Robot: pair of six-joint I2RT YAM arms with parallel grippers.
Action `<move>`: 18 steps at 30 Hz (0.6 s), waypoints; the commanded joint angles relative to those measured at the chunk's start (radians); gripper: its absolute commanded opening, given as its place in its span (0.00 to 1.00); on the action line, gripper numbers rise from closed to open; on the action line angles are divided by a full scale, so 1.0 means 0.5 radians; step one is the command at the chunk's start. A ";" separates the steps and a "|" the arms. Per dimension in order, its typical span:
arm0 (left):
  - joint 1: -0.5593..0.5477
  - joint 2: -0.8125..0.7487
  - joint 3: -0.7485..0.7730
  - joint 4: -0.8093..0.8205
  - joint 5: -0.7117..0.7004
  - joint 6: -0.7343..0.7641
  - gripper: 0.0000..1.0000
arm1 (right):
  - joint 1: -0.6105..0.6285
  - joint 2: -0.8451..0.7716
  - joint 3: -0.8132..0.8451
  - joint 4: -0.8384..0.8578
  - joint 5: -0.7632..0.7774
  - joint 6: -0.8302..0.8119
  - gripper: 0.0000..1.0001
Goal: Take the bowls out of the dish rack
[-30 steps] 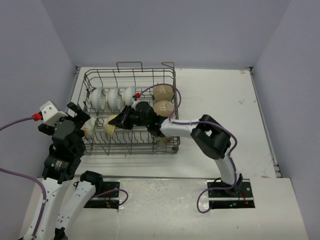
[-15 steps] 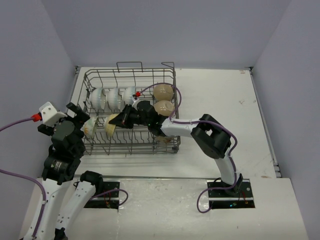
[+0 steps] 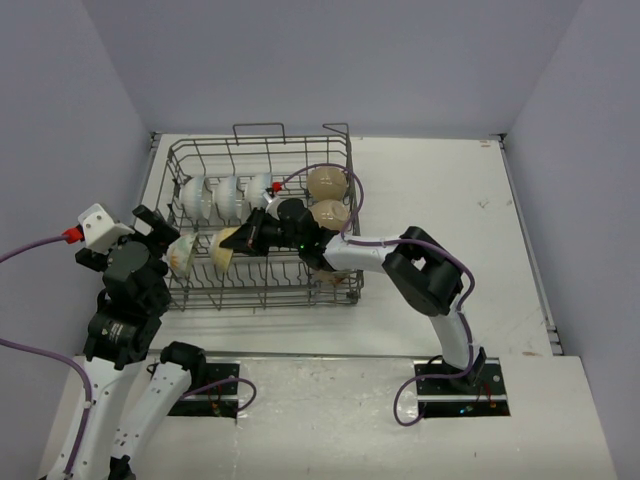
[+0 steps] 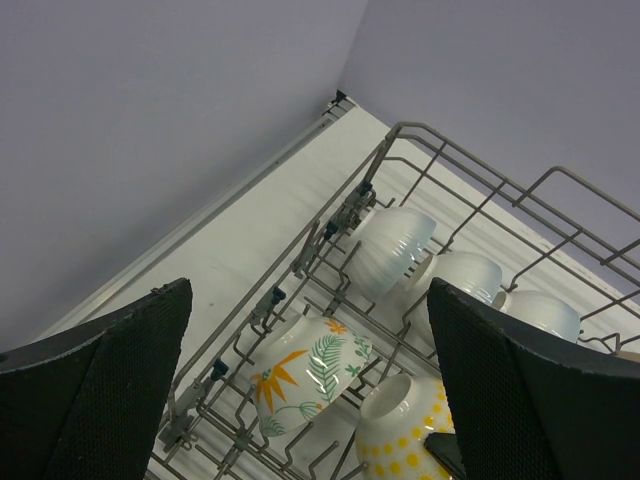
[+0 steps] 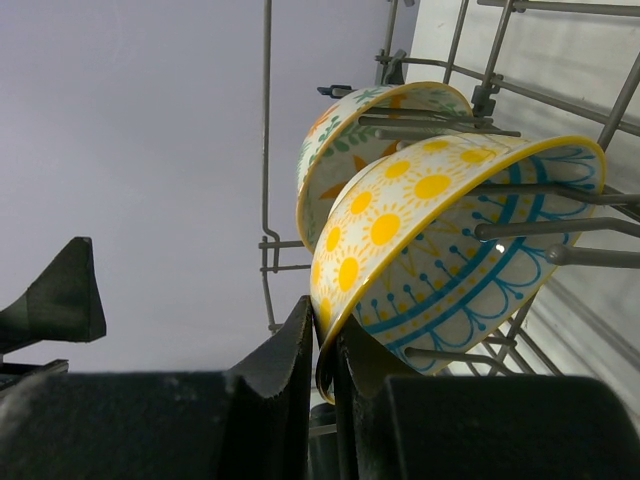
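Lilac walls, white counter (image 3: 440,180). Rack (image 3: 262,150) on its left half, bowls (image 3: 228,195) standing between tines. Yellow bowl (image 5: 450,250) in front row, rim nipped by right pincer (image 5: 325,335). Best lifted straight up clear of tines before swinging out. Left pincer (image 3: 160,228) wide, holding nothing.

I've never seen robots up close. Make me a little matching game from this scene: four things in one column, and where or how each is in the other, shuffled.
Things
1. left gripper
2. right gripper
3. leaf-patterned bowl
4. beige bowls

States and places
A. pinching the rim of the yellow sun bowl
B. far right corner of the dish rack
C. open, holding nothing
D. standing in the rack right beside the yellow sun bowl

Pairs: 1-C, 2-A, 3-D, 4-B
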 commanded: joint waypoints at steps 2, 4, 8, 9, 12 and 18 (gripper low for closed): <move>-0.015 0.000 -0.011 0.093 -0.022 0.030 1.00 | -0.058 -0.158 0.193 0.636 -0.020 0.069 0.00; -0.015 -0.003 -0.011 0.093 -0.022 0.030 1.00 | -0.058 -0.158 0.190 0.666 -0.002 0.091 0.00; -0.015 -0.003 -0.011 0.093 -0.022 0.033 1.00 | -0.058 -0.161 0.208 0.679 0.013 0.103 0.00; -0.015 -0.003 -0.011 0.093 -0.022 0.033 1.00 | -0.058 -0.161 0.218 0.679 0.013 0.109 0.00; -0.015 -0.003 -0.011 0.096 -0.022 0.033 1.00 | -0.058 -0.155 0.236 0.713 -0.002 0.127 0.00; -0.015 0.000 -0.011 0.096 -0.022 0.033 1.00 | -0.058 -0.167 0.248 0.762 -0.017 0.137 0.00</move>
